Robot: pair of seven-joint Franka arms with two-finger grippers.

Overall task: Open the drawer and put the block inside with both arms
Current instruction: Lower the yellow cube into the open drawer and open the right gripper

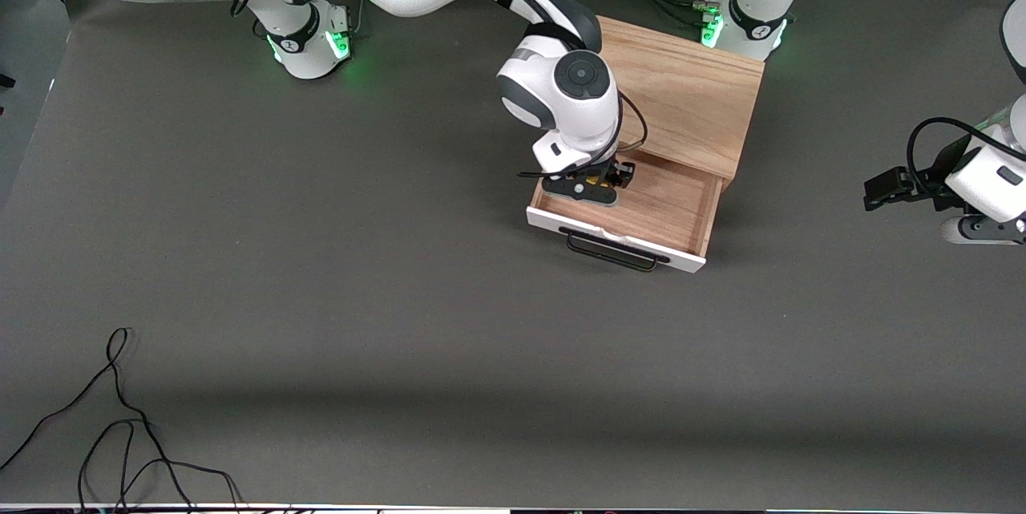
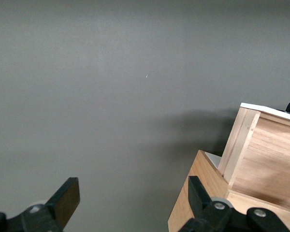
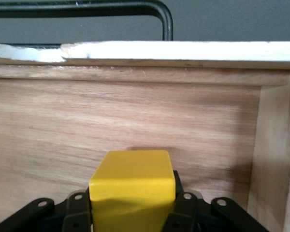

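right gripper (image 1: pixel 595 181), opening around the yellow block (image 3: pixel 131 195), hangs inside the open drawer (image 1: pixel 641 213) at its ten o'clock corner; left gripper (image 2: pixel 130 205) waits spread wide.

Block (image 3: pixel 132 186): bright yellow. Drawer (image 1: pixel 641 209): light wood grain inside, white front panel (chipped edge), black bar handle (image 1: pixel 613 251). Table (image 1: pixel 321 297): plain dark grey.

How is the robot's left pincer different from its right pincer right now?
The right pincer is opening around the yellow block; the left pincer is open and holds nothing.

The right pincer is down inside the open drawer; the left pincer waits over bare table at the left arm's end, beside the wooden box.

Both pincers are black and sit on white arms.
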